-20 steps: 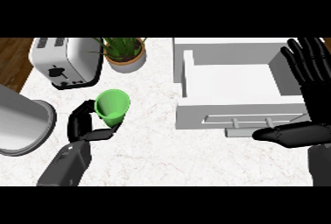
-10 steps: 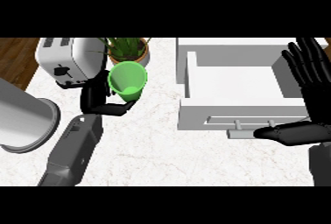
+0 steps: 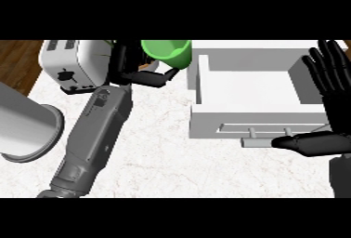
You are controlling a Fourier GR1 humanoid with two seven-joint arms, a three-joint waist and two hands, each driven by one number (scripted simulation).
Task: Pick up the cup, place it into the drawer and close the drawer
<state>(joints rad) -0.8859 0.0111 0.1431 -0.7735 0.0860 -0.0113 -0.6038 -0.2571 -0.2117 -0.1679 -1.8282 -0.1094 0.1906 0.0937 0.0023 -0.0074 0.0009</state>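
While the left hand (image 3: 133,65) curls round the green cup (image 3: 168,52), tilted beside the open drawer (image 3: 257,122), toaster (image 3: 72,62) behind, right hand (image 3: 328,107) open, fingers straight.

The light over my counter (image 3: 165,153) is bright and even, with no glare anywhere on the pale marbled top. My left forearm (image 3: 93,139) throws no visible shadow on the counter, so I cannot tell where the light falls from (I cannot see a lamp). Inside the open drawer (image 3: 250,88) the left wall casts no shade onto the white floor, and its front face is a duller grey than the rims. My left hand (image 3: 133,65) and right hand (image 3: 329,107) are black with little surface detail. Edges look crisp throughout, without blur; straight lines stay straight near the borders.
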